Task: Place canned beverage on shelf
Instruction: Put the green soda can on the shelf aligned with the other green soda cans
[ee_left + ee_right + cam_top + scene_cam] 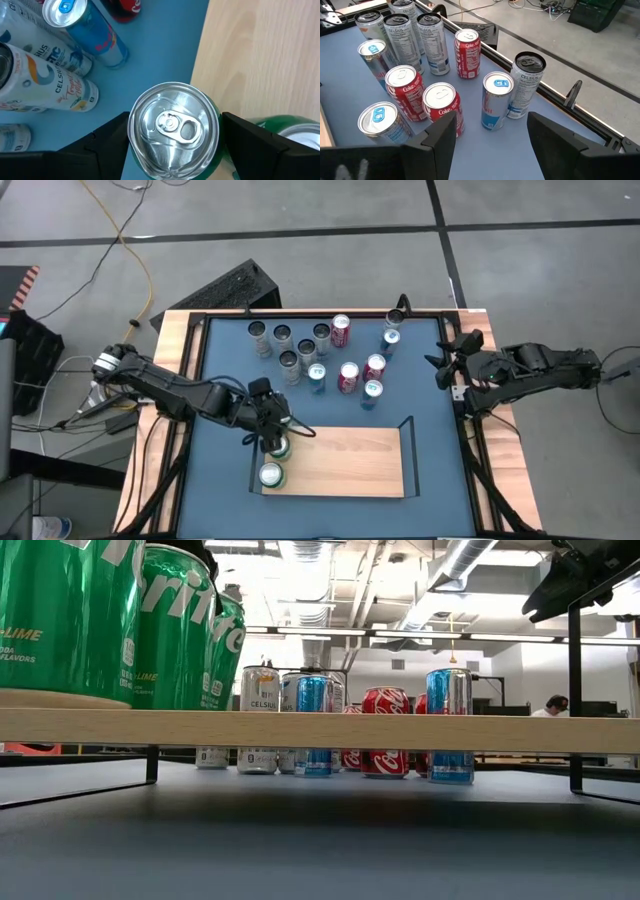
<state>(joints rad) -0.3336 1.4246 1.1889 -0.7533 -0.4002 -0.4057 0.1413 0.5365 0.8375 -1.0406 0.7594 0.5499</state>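
Lighting's bright and even on my side, coming from the ceiling strips [400, 635] above the shelf [320, 728]. They blow out a bit in the low view. Soft shadow sits under the shelf. The green cans [120, 620] on it loom huge and slightly soft. A can top [172, 131] by my claw glares.

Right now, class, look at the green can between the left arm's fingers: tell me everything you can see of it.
The green Sprite can stands upright at the shelf's left end, close to the edge, its silver metal lid and unopened pull tab facing up. Its wall is glossy green with white lettering. The left hand closes on it, one dark finger against each side. A second green can stands just beside it on the same light-wood board. In the low view, both sit on the board's top.
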